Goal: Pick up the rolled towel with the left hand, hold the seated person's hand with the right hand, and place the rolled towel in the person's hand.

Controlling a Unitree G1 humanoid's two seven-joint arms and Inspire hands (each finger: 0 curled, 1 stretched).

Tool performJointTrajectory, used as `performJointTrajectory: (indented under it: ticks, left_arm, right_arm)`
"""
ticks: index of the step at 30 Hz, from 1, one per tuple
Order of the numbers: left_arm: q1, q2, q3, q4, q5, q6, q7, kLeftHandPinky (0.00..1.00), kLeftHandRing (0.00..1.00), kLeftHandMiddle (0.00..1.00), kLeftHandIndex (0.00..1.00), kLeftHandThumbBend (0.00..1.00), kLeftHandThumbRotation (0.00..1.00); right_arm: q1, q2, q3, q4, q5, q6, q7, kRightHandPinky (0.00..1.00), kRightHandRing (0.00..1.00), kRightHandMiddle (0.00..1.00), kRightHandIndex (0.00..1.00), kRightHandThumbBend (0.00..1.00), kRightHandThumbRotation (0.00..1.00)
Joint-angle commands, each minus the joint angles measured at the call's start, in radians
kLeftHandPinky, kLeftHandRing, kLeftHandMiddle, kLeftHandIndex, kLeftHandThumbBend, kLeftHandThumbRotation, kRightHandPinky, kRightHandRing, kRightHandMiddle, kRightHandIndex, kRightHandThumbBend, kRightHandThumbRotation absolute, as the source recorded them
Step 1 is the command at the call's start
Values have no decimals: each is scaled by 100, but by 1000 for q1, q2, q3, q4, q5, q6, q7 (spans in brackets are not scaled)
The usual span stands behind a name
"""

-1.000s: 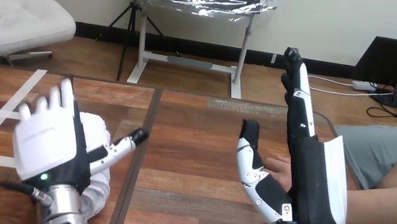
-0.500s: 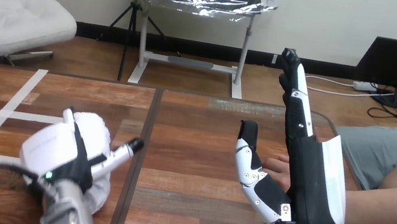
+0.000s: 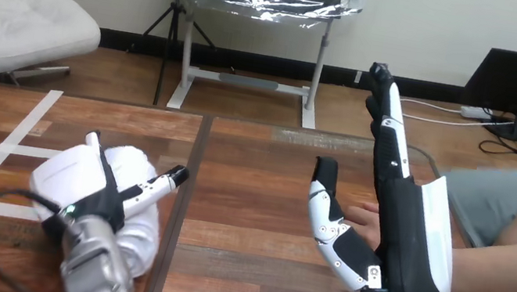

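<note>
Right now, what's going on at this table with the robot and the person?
The left robot hand rests on top of the rolled towel, which lies on the table at the left, not yet lifted. The right robot hand stands upright and open beside the person's hand, whose fingertips show between its thumb and palm; it is not closed round them.

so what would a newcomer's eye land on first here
The right hand stands upright at the view's right, its fingers straight, with the person's hand showing just behind it. At the lower left, the left hand rests on the white rolled towel.
</note>
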State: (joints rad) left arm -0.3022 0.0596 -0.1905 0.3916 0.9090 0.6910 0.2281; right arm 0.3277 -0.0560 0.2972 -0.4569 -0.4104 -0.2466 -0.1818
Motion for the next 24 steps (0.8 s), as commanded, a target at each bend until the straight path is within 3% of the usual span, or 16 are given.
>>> performJointTrajectory:
  ticks: [1,19,24]
  left_arm:
    - [-63,-1,-36,93,-23,21,-11,27,40,55,95,100,100]
    - [-126,24,-59,233,-76,49,40,27,37,49,89,100,100]
    - [-148,39,-95,272,-62,86,17,28,37,49,88,100,100]
  right_arm:
    - [-24,12,-23,-50,-5,-1,3,100,100,100,100,0,0]
    - [-25,12,-34,-54,3,6,18,100,100,100,100,0,0]
    - [-29,7,-38,-50,7,-4,25,100,100,100,100,0,0]
